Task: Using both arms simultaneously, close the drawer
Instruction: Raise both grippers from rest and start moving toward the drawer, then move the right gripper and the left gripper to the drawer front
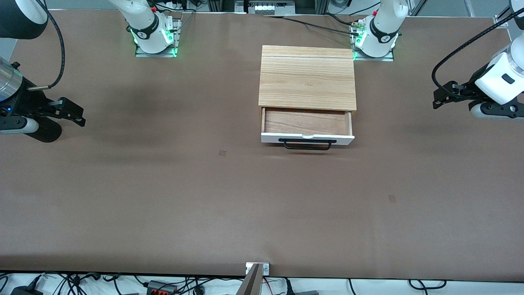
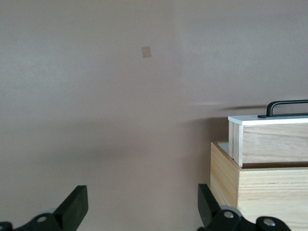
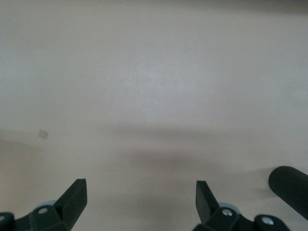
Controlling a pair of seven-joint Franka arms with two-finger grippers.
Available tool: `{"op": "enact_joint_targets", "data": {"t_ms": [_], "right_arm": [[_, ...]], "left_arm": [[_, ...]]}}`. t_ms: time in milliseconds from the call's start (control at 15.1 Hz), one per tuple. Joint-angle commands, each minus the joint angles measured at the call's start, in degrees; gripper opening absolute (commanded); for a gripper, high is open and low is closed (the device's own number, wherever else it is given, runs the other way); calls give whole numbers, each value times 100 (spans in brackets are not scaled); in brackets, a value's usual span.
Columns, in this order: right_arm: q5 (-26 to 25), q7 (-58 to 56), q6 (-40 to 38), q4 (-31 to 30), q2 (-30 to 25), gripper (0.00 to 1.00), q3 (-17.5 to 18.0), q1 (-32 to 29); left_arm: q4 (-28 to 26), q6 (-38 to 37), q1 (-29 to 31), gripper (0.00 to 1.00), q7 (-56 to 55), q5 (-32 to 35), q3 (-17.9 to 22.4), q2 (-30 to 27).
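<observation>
Drawer [image 1: 307, 128] open, box [image 1: 307, 78], both jaws apart

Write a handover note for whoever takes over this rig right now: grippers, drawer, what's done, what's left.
Left gripper: open, empty, over bare table at the left arm's end, clear of the box.
Right gripper: open, empty, over bare table at the right arm's end.
Drawer: partly pulled out of the box, looks empty, white front panel and black handle facing the front camera.
Done: nothing; neither gripper touches the drawer.
Left: bring both grippers to the front panel and push the drawer shut together.
</observation>
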Motion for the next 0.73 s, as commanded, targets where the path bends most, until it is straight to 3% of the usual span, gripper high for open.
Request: {"op": "enact_joint_targets", "data": {"t_ms": [0,132,464,530,662], "right_arm": [[120,10,71,74,143,100,35,100],[120,-16,535,65,345,100,35,250],[277,36,1372,56,881,100,35,698],[644,36,1486,56,995,100,35,742],[1871,28,1688,65,1276,100,35,743]], "left_arm": [[189,-65,-34,100,-75,-83,-185,372],[198,-21,-43,100,-84,-355,-202,697],[180,1162,-191,100,-84,-418,-255,1374],[171,1479,-236,100,-92,-418,-264,1532],[180,2103,-368,100,-127,-418,-273,1840]]}}
